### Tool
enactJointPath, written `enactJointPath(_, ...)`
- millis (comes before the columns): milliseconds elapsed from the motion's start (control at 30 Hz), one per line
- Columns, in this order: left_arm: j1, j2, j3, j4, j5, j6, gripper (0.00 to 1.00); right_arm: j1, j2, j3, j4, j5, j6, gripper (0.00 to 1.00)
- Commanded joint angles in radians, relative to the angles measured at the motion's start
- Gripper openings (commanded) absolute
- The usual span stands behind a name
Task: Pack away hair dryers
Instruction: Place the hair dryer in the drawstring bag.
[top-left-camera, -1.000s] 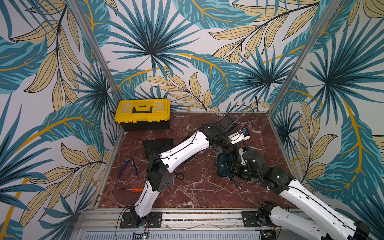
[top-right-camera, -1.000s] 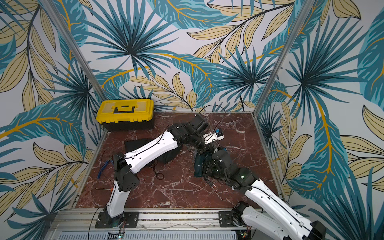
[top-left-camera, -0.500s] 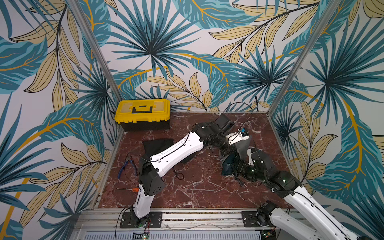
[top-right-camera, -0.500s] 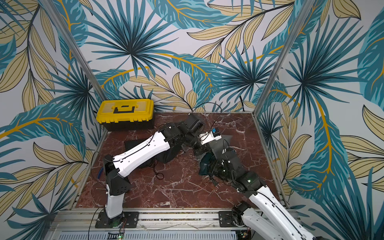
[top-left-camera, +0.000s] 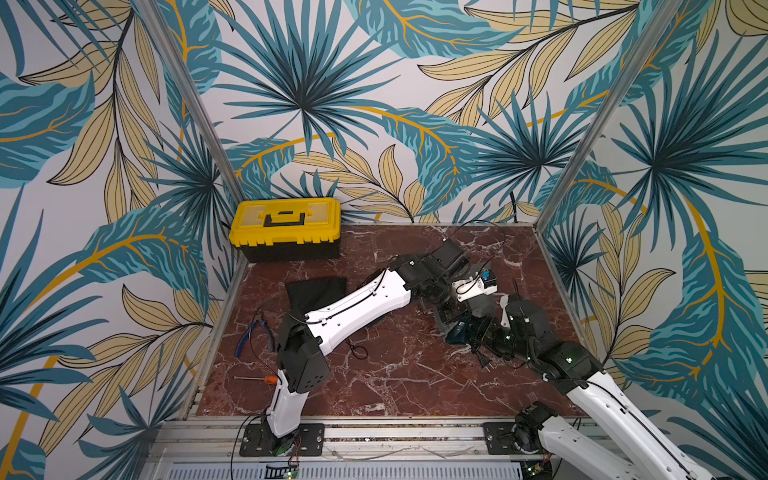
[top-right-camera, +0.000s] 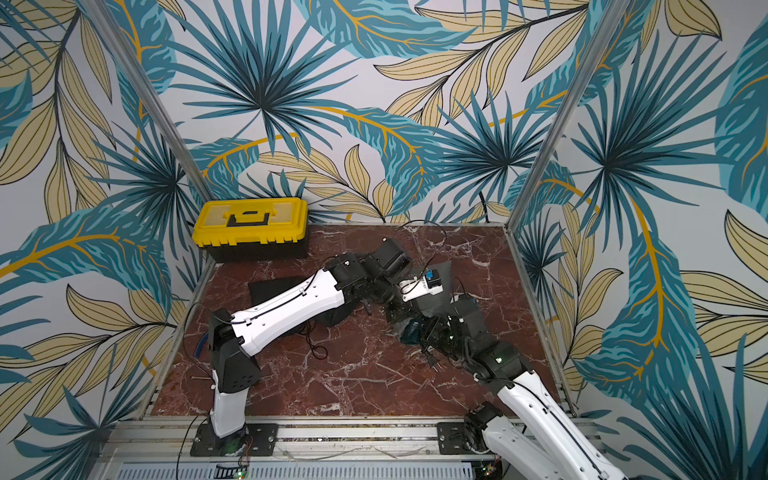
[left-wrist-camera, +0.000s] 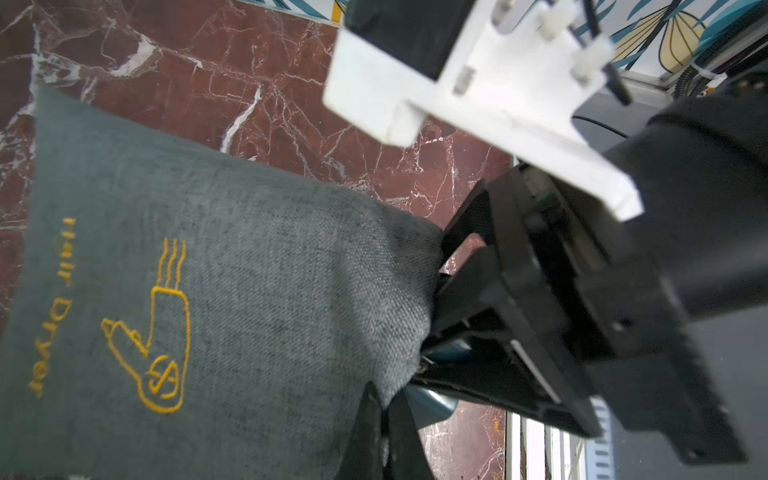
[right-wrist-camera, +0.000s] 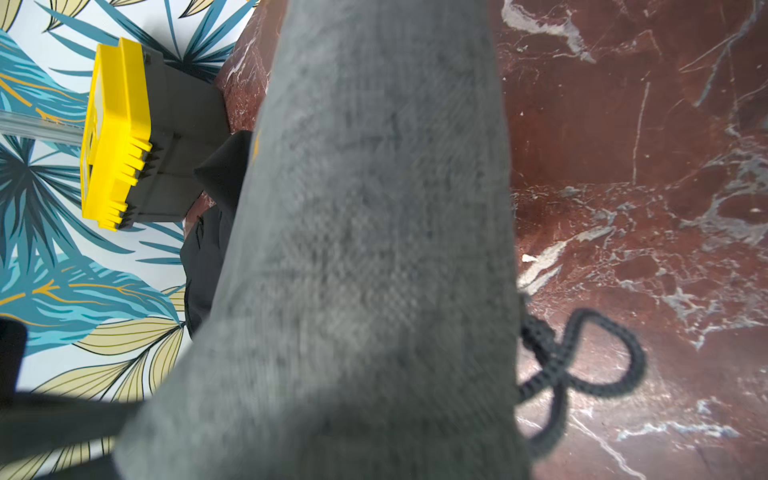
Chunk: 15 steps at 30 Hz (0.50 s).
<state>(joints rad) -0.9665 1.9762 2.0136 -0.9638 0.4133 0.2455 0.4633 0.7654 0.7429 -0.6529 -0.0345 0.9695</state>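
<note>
Hair dryer (left-wrist-camera: 435, 405), glossy teal, against coarse-woven grey pouch (left-wrist-camera: 249, 270)

- Your left arm (top-left-camera: 357, 307) swings its elbow out toward the blue pliers (top-left-camera: 254, 336), and its wrist comes a little toward the front.
- Your right arm (top-left-camera: 569, 365) drops its back elbow out of both top views, so the white forearm looks steeper.
- Less of the teal hair dryer (top-left-camera: 457, 333) shows now; the grey pouch (left-wrist-camera: 208, 291) covers more of it.

Bright, diffuse light; soft shadows on marble floor (top-left-camera: 395, 374). Top views sharp. Right wrist view: close grey pouch (right-wrist-camera: 374, 249) blurred.
</note>
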Motion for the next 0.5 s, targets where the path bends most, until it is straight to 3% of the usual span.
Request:
enactJointPath(0, -0.007, -0.075, -0.023, -0.002, 0.053, -0.014, 0.00, -0.007, 0.016, 0.034, 0.077, 0.012, 0.007, 0.04)
enactJointPath(133, -0.007, -0.095, 0.000, -0.003, 0.083, -0.046, 0.00, -0.008, 0.033, 0.060, 0.073, 0.007, 0.003, 0.09)
enactJointPath(300, -0.008, -0.108, 0.018, -0.002, 0.149, -0.096, 0.00, -0.009, 0.032, 0.093, 0.101, -0.009, -0.001, 0.02)
enactJointPath(467, 0.002, -0.089, -0.029, 0.001, 0.143, -0.097, 0.00, -0.008, -0.024, 0.113, 0.119, -0.022, -0.009, 0.00)
